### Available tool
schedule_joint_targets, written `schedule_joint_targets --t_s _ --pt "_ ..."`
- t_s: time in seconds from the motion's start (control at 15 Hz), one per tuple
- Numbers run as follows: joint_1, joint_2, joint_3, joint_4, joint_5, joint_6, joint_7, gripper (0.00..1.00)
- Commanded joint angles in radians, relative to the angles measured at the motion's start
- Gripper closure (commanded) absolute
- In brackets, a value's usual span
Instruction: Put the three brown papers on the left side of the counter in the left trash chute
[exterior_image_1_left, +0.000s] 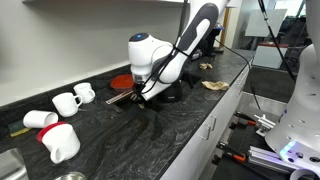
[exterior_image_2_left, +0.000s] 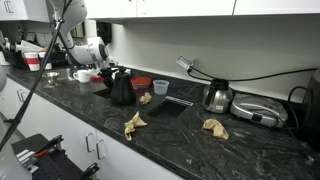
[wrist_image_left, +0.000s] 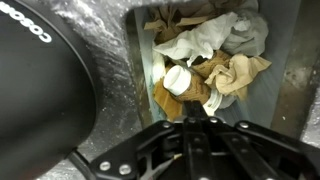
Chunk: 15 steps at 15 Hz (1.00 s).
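Black metal fills the bottom of the wrist view, where the claw (wrist_image_left: 203, 120) hangs with its fingers drawn together right over the chute (wrist_image_left: 141, 60), a steel-walled opening heaped with white and brown crumpled paper. Whether a scrap is pinched between the tips I cannot tell, since brown paper lies just beyond them. A black rounded bulk (wrist_image_left: 50, 90) blocks the left of that view. Farther off, in an exterior view, the three brown papers (exterior_image_2_left: 135, 123) lie on the counter (exterior_image_2_left: 180, 145): one by the front edge, one just beside the black kettle (exterior_image_2_left: 120, 88), one well along toward the silver kettle (exterior_image_2_left: 218, 97). I judge that none has been delivered yet. The next move calls for rising clear, spreading the fingers and reaching for the kettle-side scrap. The chute itself shows as a dark opening in the exterior views, and which chute is the left one is unclear.
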Motion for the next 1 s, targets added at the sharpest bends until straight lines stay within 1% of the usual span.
schedule_joint_targets --t_s 0.0,0.13,0.2,0.33,0.4,0.47,0.6,0.8,0.87,0.93 --pt "0.067 0.076 -0.054 0.110 0.052 -0.085 -0.038 0.72" --pt "0.080 0.080 -0.061 0.118 0.083 -0.112 -0.045 0.60" --pt "0.084 0.071 -0.061 0.112 0.099 -0.121 -0.045 0.52" --pt "0.077 0.034 -0.047 0.078 0.148 -0.126 -0.053 0.38" --pt "0.094 0.072 -0.068 0.104 0.124 -0.097 -0.034 0.57" --pt "0.094 0.063 -0.065 0.102 0.138 -0.107 -0.038 0.49" --pt "0.093 0.051 -0.063 0.096 0.143 -0.114 -0.039 0.38" --pt "0.093 0.051 -0.063 0.093 0.143 -0.114 -0.039 0.38" --pt "0.093 0.051 -0.063 0.093 0.143 -0.114 -0.039 0.13" --pt "0.091 0.035 -0.059 0.071 0.148 -0.101 -0.041 0.11"
